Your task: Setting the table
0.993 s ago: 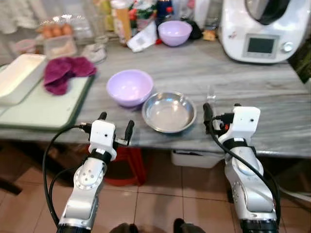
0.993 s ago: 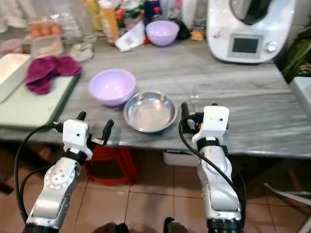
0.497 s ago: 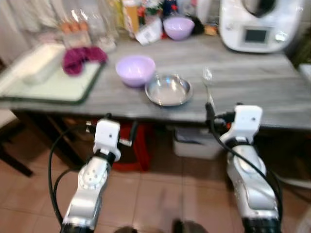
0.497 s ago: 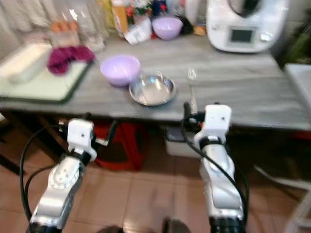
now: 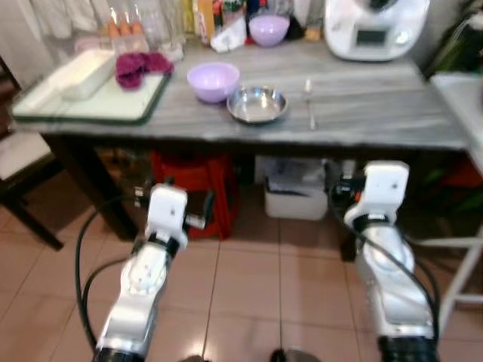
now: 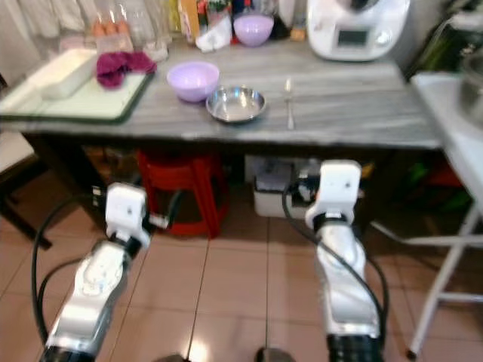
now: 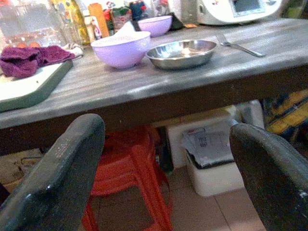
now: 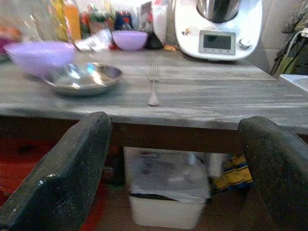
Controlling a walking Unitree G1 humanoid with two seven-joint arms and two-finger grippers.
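A long grey wood-grain table (image 5: 377,124) stands over a tiled kitchen floor, with a red plastic stool (image 5: 189,177) and a white bin (image 5: 290,200) beneath it. Near the table's front edge, about midway along, sit a lilac plastic bowl (image 5: 213,81) and, just beside it on the robot's right, a shallow round steel bowl (image 5: 257,105). A slim metal fork (image 5: 309,102) lies a little further right, apart from the steel bowl, its long axis running from front edge to back edge with the tines toward the back. A second, smaller lilac bowl (image 5: 269,29) and a white kitchen machine (image 5: 373,26) stand along the back edge; a pale green tray (image 5: 90,109) with a crumpled purple cloth (image 5: 139,66) fills the left end.

Both arms are held low, well short of the table. The left gripper (image 7: 166,178) has its fingers spread wide and holds nothing; the right gripper (image 8: 175,173) is likewise wide and bare. The fork lies ahead of the right gripper, handle end nearest, so that arm looks the nearer one for any reach to it.
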